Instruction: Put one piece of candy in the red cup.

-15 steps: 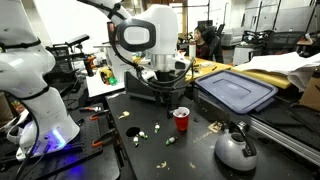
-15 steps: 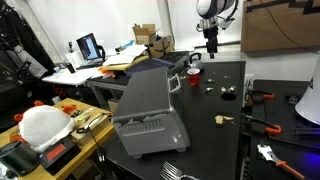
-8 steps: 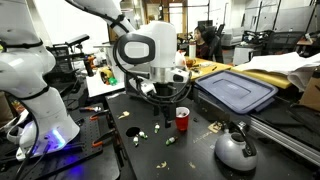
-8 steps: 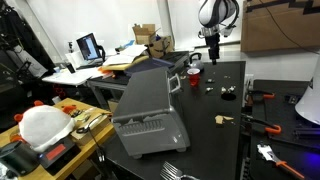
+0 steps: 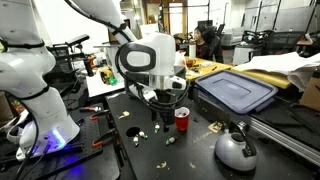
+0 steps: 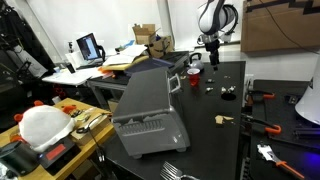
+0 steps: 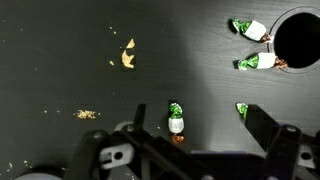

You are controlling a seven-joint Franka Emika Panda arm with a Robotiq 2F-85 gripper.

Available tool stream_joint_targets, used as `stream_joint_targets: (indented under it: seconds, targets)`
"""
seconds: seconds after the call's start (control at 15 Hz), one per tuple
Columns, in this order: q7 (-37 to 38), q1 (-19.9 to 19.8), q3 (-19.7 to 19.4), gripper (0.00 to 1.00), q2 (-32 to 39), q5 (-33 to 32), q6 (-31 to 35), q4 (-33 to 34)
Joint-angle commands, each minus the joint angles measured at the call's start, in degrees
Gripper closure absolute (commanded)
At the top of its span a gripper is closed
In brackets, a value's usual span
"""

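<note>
The red cup (image 5: 181, 119) stands upright on the black table in both exterior views (image 6: 194, 71); in the wrist view a round dark hole in the table shows at the top right. Several green-and-white wrapped candies lie on the table: one between my fingers (image 7: 176, 121), one by the right finger (image 7: 241, 108), two beside the hole (image 7: 256, 62). My gripper (image 7: 205, 125) is open and empty, low over the candies, just left of the cup in an exterior view (image 5: 160, 104).
A grey toaster oven (image 6: 150, 105) stands at the table's near end. A blue-lidded bin (image 5: 237, 92) and a metal kettle (image 5: 236, 150) sit beside the cup. A yellow wrapper (image 7: 128, 55) and crumbs (image 7: 86, 114) lie on the table. Red-handled tools (image 6: 262, 124) lie at the side.
The arm has come down toward the table beside the red cup. The gripper stays open. The cup and candies have not moved.
</note>
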Motion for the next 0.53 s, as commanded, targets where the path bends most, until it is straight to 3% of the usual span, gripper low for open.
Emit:
stream_joint_targets:
  seconds: [0.0,0.47]
  targets:
    - [-1.0,-0.8,1.0,0.00,0.4,-1.2,2.1,-0.5]
    - [-0.4,-0.5,1.5,0.00,1.2,-3.2,2.4,-0.4]
